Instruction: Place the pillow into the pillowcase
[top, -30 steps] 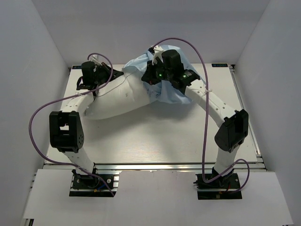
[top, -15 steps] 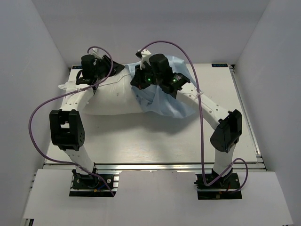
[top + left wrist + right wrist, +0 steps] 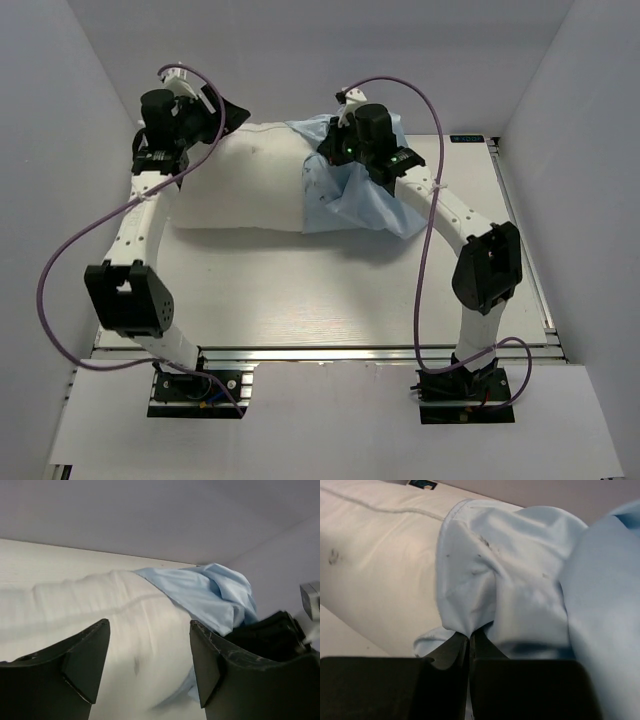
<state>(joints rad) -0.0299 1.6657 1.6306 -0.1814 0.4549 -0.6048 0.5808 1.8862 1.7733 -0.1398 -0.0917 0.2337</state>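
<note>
Pinching the pillowcase [image 3: 520, 595] hem, the right fingers [image 3: 462, 647] are clenching it at the right end of the pillow [image 3: 385, 570] — the pillow is held up over the desk [image 3: 330, 290], that end sleeved; the left fingers [image 3: 87, 662] are hovering released over its left end.

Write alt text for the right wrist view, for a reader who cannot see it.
The right end effector is shut on a fold of the light blue pillowcase at the bottom centre. The white pillow fills the left of the picture, its end covered by the pillowcase's hemmed edge.
</note>
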